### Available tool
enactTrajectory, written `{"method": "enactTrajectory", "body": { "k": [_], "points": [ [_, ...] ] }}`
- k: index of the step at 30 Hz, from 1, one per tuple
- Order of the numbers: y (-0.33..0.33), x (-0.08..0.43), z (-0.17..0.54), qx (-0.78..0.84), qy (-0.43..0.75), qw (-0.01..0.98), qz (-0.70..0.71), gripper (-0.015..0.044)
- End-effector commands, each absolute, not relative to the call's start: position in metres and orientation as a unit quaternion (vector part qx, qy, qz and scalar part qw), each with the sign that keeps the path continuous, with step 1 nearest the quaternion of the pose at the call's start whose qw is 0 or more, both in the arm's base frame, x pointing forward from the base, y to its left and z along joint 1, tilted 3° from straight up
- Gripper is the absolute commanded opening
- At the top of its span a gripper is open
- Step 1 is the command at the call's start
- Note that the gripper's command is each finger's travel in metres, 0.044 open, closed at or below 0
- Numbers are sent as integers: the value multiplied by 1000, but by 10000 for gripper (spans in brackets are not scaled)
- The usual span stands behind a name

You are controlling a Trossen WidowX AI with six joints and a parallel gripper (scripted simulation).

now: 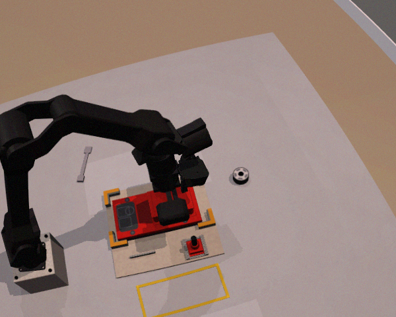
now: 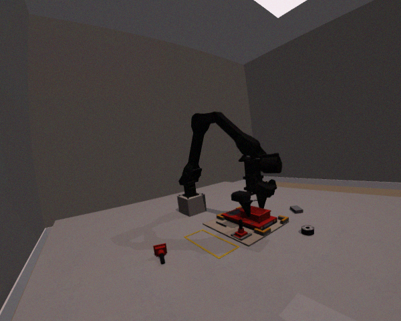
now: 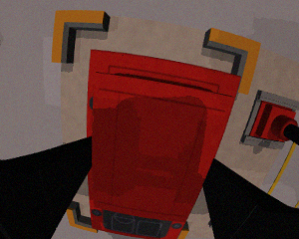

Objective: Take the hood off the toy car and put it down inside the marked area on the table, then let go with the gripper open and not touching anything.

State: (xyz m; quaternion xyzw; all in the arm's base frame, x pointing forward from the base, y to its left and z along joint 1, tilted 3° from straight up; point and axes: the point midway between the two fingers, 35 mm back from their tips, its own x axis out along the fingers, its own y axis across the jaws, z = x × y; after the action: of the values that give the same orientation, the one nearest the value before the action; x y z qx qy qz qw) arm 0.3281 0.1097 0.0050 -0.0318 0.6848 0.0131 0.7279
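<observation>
A: Where is the tool now?

B: Low in the wrist view, its two dark fingers press on either side of the red hood. They stand fairly wide, but they are clamped on the hood rather than empty.

A: And the hood itself?

B: It sits on the toy car, which lies on the tan board between orange corner brackets at the centre of the top view. I judge it not yet lifted.

A: So which step is this?

B: The grasp, as I read it. Next comes a straight pull upward to free the hood, then a carry toward the yellow marked area at the bottom of the top view, just beyond the board's edge.

A: Anything in the way?

B: The small red peg on the board stands between car and outline, so the carry should pass above it. A wheel lies well apart on the table, to the right
</observation>
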Motion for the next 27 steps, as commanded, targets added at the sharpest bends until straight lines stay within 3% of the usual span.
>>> {"method": "enactTrajectory", "body": {
  "k": [1,27],
  "points": [
    [110,329,9,-32,684,729,13,0],
    [111,328,25,-31,684,729,13,0]
  ]
}}
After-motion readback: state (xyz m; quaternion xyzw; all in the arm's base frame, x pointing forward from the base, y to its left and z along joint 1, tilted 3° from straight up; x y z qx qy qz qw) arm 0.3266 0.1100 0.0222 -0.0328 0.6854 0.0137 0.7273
